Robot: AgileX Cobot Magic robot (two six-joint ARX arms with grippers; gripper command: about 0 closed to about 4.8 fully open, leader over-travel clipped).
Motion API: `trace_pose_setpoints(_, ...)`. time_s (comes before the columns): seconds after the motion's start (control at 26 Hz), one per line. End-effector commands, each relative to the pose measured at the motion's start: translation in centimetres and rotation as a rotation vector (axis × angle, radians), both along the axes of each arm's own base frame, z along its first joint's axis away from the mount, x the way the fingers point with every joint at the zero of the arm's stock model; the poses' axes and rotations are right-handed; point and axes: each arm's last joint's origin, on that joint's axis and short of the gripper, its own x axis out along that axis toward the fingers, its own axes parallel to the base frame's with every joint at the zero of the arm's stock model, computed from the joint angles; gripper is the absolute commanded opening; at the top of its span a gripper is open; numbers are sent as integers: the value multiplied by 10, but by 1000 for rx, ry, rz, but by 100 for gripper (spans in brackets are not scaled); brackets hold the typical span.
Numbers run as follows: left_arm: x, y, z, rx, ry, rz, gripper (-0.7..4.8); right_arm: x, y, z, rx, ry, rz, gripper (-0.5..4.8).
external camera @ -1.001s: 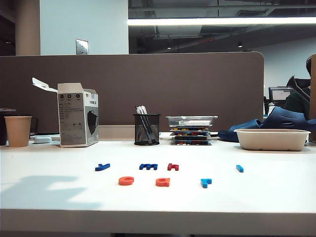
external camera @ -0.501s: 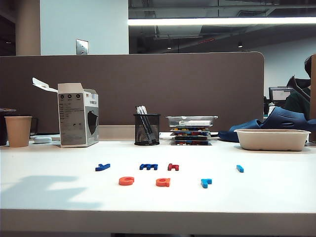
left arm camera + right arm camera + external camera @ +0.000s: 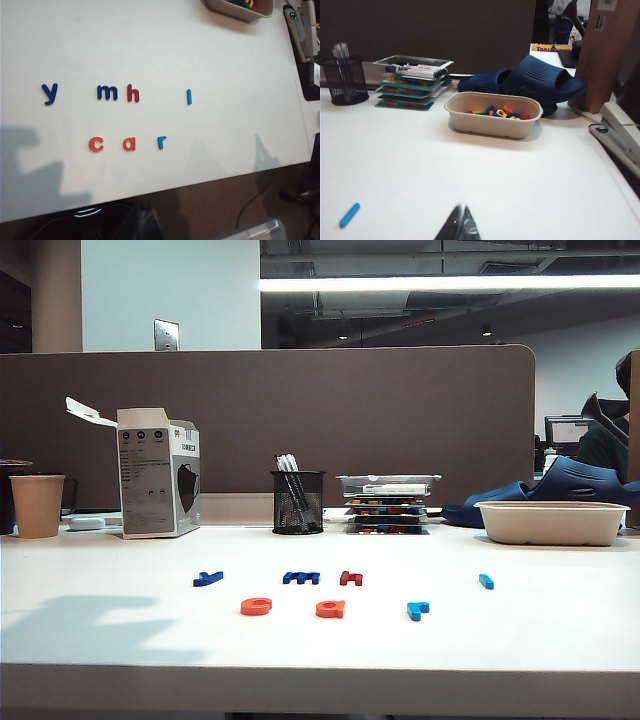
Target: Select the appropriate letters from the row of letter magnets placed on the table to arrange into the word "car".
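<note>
On the white table [image 3: 100,570] an orange-red "c" [image 3: 96,144], an orange "a" [image 3: 129,143] and a light-blue "r" [image 3: 161,142] lie side by side, reading "car". Behind them the row holds a dark-blue "y" [image 3: 49,93], a dark-blue "m" [image 3: 107,92], a dark-red "h" [image 3: 132,93] and a light-blue bar [image 3: 189,96]. My left gripper [image 3: 141,217] is a dim dark shape off the table's front edge, its jaws unreadable. My right gripper [image 3: 460,214] hovers low over bare table, shut and holding nothing. Neither arm appears in the exterior view.
A beige tray [image 3: 493,125] of spare letters stands at the back right, with dark-blue slippers [image 3: 530,80] behind it and a stapler [image 3: 620,132] beside it. Along the back stand a paper cup [image 3: 37,505], an open carton [image 3: 158,485], a mesh pen holder [image 3: 297,502] and stacked boxes [image 3: 387,502].
</note>
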Motion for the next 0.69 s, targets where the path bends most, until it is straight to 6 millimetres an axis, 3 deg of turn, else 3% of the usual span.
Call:
trace_pose_setpoints(0.04, 1, 0, 3, -19, -21, 3, -5, 0, 0, -2, -24, 2, -4, -1)
trace_pose_setpoints(0.19, 3, -3, 7, -48, -77, -15, -5, 0, 0, -5, -23, 35, -3, 0)
trace_pose_setpoints(0.46, 15, -9, 31, 108, -520, -89, -6, 0, 0, -5, -23, 38, -4, 0)
trace_pose_setpoints(0.69, 34, 13, 35, 213, -582, -38, -6, 0, 0, -6, -24, 50, -4, -1)
